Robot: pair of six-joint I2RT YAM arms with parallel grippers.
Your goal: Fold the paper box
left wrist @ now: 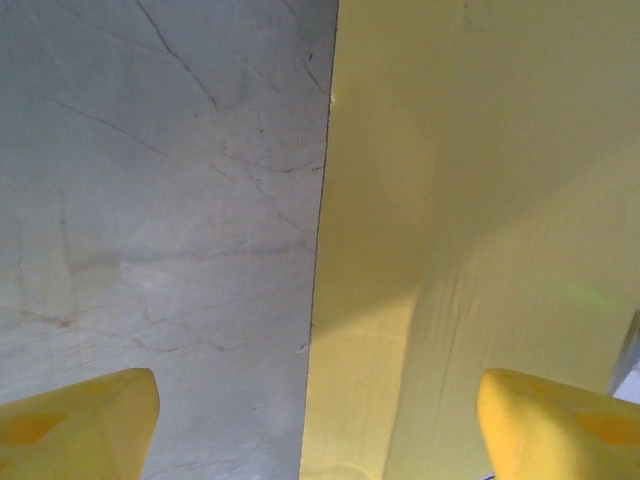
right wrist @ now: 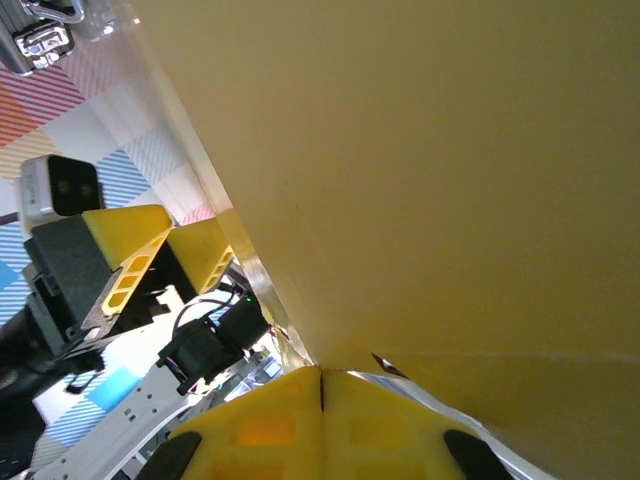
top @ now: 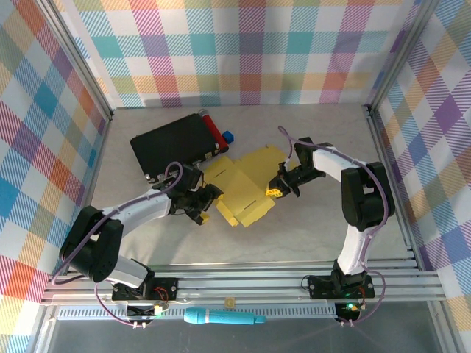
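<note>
The paper box (top: pixel 239 184) is yellow cardboard lying partly unfolded in the middle of the table, flaps spread. My left gripper (top: pixel 204 202) is at its left edge. In the left wrist view that gripper (left wrist: pixel 318 430) is open, its yellow fingers (left wrist: pixel 80 425) wide apart, with the box's straight edge (left wrist: pixel 450 250) and bare table between them. My right gripper (top: pixel 278 187) is at the box's right side. In the right wrist view it (right wrist: pixel 320 385) is shut, pinching the rim of a raised yellow panel (right wrist: pixel 430 180). The left gripper (right wrist: pixel 175 255) is seen beyond that panel.
A black case (top: pixel 173 143) with metal fittings lies at the back left, touching the box's far corner. A red cylinder (top: pixel 211 126) and a small blue thing (top: pixel 227 137) sit by its right end. A teal tool (top: pixel 221 318) rests on the front rail. Plaid walls enclose the table (top: pixel 316 235).
</note>
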